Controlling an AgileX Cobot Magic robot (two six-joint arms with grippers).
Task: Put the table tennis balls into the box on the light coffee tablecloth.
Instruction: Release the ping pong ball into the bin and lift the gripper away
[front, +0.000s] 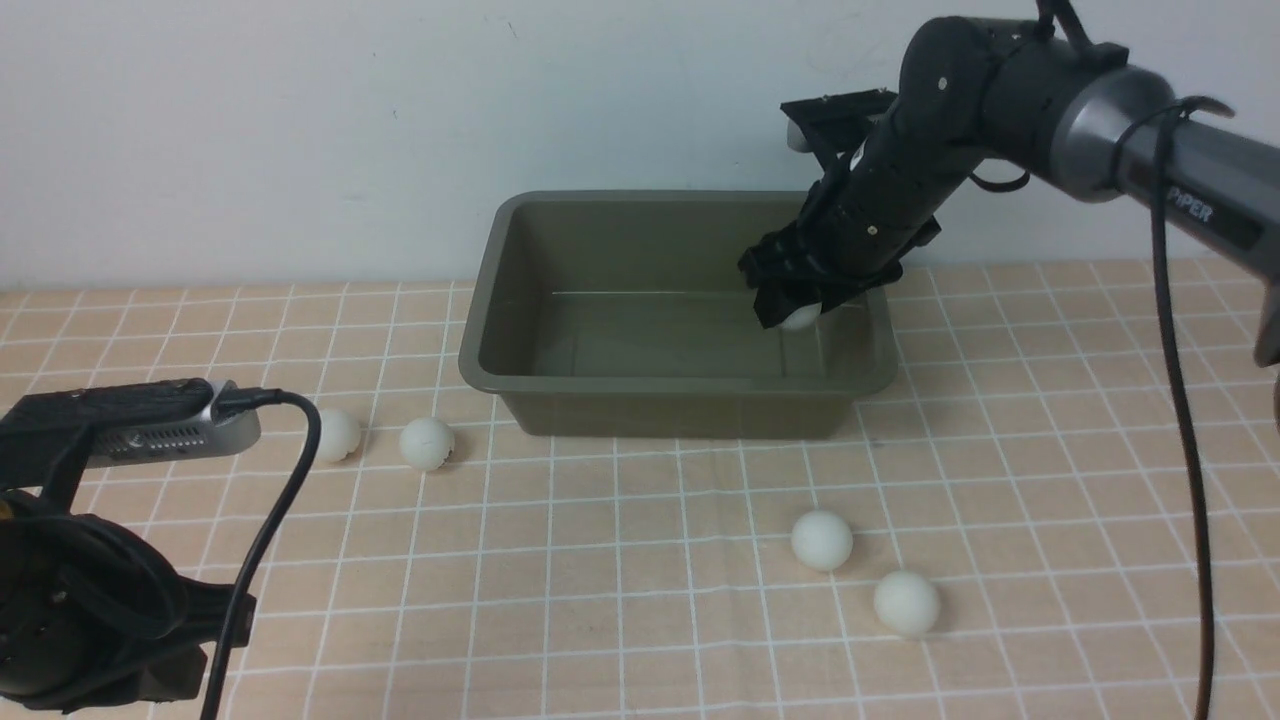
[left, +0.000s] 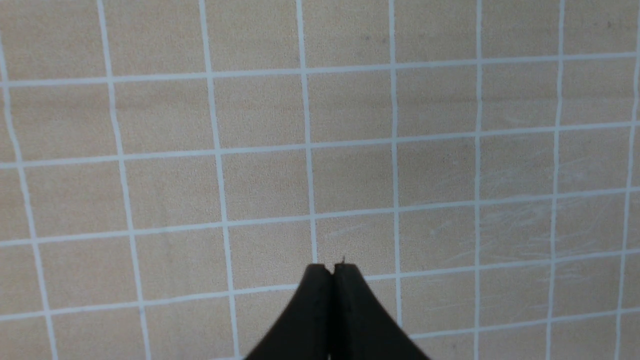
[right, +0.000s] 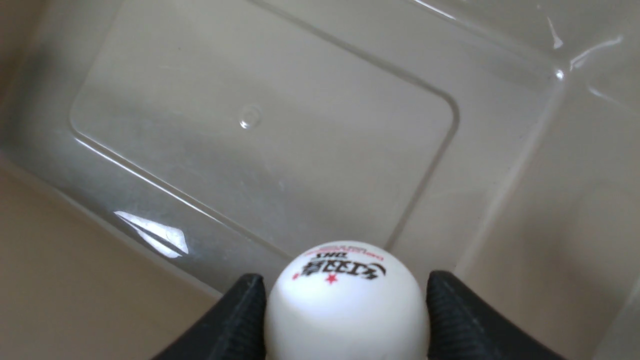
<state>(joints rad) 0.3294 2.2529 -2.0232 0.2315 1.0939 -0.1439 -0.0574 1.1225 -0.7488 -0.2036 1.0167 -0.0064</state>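
Right pincer (front: 797, 308) reaches down inside the box (front: 640, 405), clamped on one table tennis ball (right: 345, 305) that sits low near the box's right end. Left pincer (left: 332, 267) hangs pressed together over the light coffee tablecloth (front: 640, 560). Four loose balls (front: 337, 434) (front: 427, 443) (front: 822, 540) (front: 907, 602) lie on that cloth outside the box, two off its left front corner and two in front of it toward the right.

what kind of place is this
Likely a robot lab test bench: a plain white wall, a gridded tablecloth holding a green box and white balls, and a cabled robot arm.
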